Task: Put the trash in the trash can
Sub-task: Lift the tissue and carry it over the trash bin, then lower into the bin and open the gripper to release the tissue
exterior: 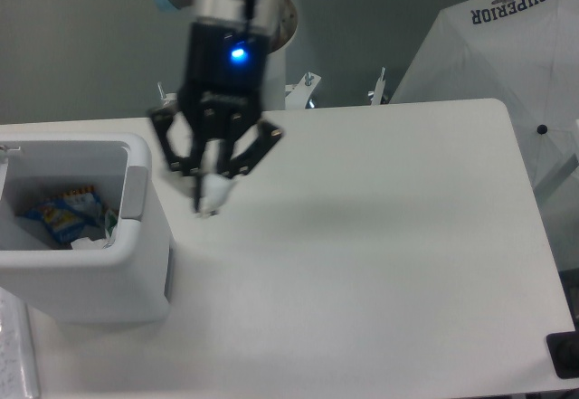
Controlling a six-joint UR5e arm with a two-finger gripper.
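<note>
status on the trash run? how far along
Partly done: a white scrap already lies in the trash can beside a blue-and-yellow packet. In hand: the claw is shut on a second white scrap, held above the table just right of the can. Left: carry it over the opening and release.

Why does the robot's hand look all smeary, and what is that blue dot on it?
In the fixed camera view, the end effector and the white trash it grips look soft with motion blur, while the trash can and table stay sharper. The blue dot is a small light glowing on the wrist.
</note>
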